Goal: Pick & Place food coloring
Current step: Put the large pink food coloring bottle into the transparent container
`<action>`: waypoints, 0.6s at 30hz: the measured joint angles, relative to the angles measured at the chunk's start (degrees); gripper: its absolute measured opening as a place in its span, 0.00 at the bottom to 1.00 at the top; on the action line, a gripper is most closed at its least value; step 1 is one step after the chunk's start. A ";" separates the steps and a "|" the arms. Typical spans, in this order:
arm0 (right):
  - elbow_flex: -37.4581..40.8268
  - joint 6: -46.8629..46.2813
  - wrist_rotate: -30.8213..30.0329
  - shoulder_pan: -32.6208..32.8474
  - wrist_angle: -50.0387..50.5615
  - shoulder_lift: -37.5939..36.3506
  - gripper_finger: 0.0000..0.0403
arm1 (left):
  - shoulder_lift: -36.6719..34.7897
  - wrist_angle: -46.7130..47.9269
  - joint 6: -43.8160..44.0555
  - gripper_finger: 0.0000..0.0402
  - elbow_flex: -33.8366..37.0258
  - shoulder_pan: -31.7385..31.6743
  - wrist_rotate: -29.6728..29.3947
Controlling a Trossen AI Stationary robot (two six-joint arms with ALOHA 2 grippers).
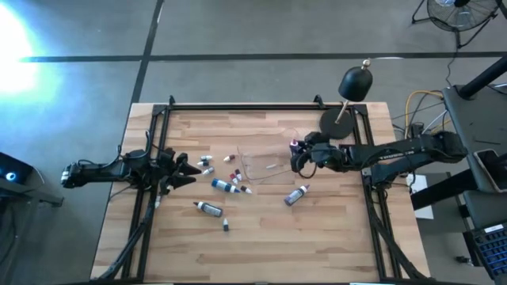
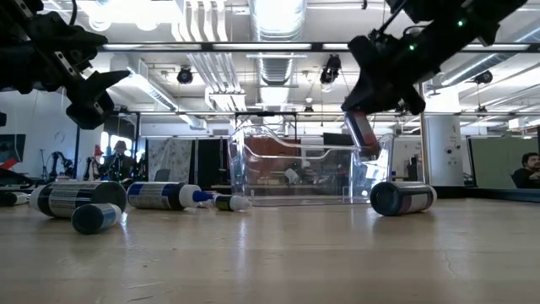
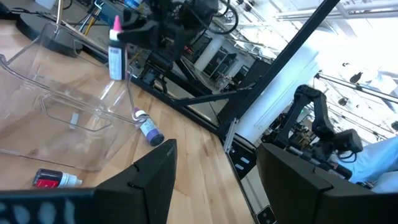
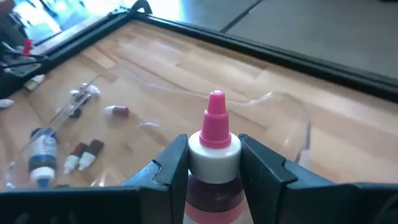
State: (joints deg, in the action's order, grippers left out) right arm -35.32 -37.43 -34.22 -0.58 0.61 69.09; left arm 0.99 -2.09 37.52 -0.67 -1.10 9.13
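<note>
Gripping a pink-capped food coloring bottle (image 4: 215,163) upright by its neck, our right gripper (image 1: 302,156) hangs at the clear tray's (image 1: 265,172) right rim. We judge the drop lies just leftward. Our left gripper (image 1: 184,170) waits half open near the scattered bottles (image 1: 224,185).

Your two arms, one working and one waiting

Your right gripper (image 4: 214,163) reaches in from the table's right side, raised off the surface, fingers (image 4: 171,163) pinched against a small bottle. Your left gripper (image 1: 184,169) waits at the left edge, raised, fingers half open.
</note>
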 joint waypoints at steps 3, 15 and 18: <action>2.00 -0.48 0.97 -0.05 -3.80 1.74 0.27 | 0.02 0.00 0.01 0.49 0.00 0.00 0.00; 3.47 0.75 1.35 -0.03 -10.23 9.56 0.33 | 0.00 0.00 0.00 0.49 0.00 0.00 0.02; 3.40 0.72 1.48 -0.03 -10.40 9.71 0.34 | 0.02 0.00 0.02 0.49 0.00 0.02 0.02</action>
State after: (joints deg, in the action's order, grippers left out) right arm -31.92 -36.72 -32.73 -0.60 -9.80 78.80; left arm 1.02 -2.09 37.54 -0.67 -1.08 9.15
